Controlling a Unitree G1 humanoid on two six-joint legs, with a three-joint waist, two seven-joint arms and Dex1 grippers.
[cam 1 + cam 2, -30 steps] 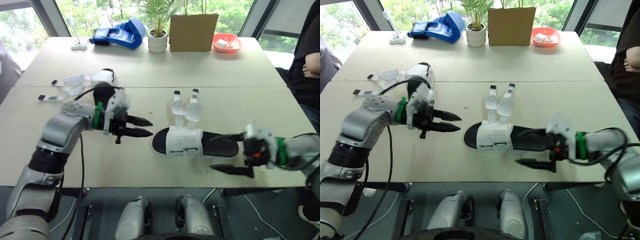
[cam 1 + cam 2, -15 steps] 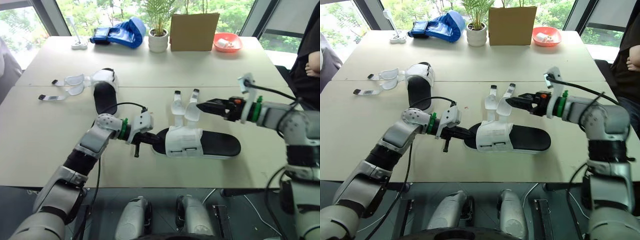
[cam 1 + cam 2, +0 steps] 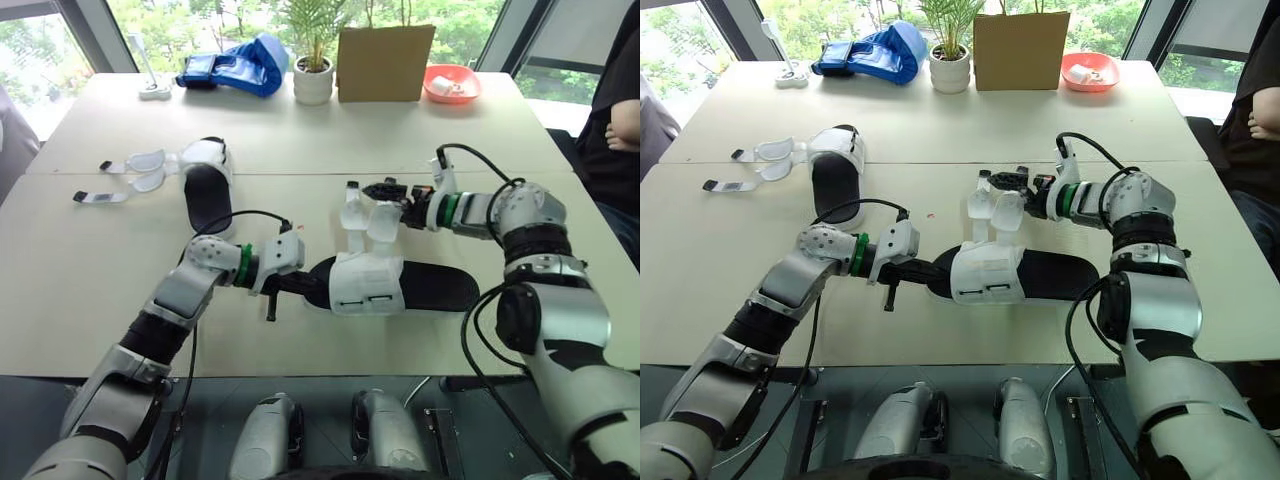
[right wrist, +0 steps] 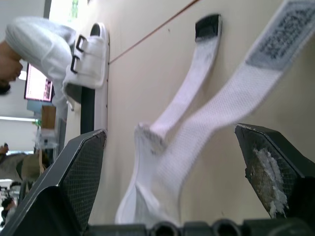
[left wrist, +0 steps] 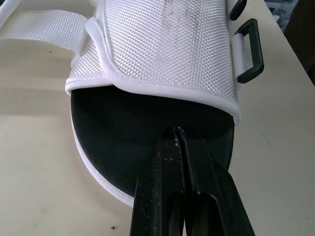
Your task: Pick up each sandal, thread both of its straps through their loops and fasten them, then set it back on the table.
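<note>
The near sandal [image 3: 368, 284], white upper on a black sole, lies on the table [image 3: 480, 160] in front of me. Its two straps [image 3: 384, 218] lie unfastened, pointing away from me. My left gripper [image 3: 303, 284] is shut, its tips resting on the black footbed [image 5: 147, 132] at the toe, just before the white upper [image 5: 162, 49]. My right gripper [image 3: 386, 192] is open over the strap ends, the right strap at its fingers [image 4: 81, 172], the left one beyond their tips. A second sandal [image 3: 205, 180] lies far left with its straps [image 3: 132, 163] spread out.
Along the far edge stand a blue bag [image 3: 236, 68], a potted plant [image 3: 314, 78], a cardboard box [image 3: 386, 62] and a red bowl [image 3: 451, 85]. A small white device [image 3: 155, 90] sits far left. A person's arm [image 3: 622, 132] shows at the right edge.
My left gripper moved right to the sandal's toe and shut. My right arm swung from the front edge, up and leftward, to the straps behind the sandal.
</note>
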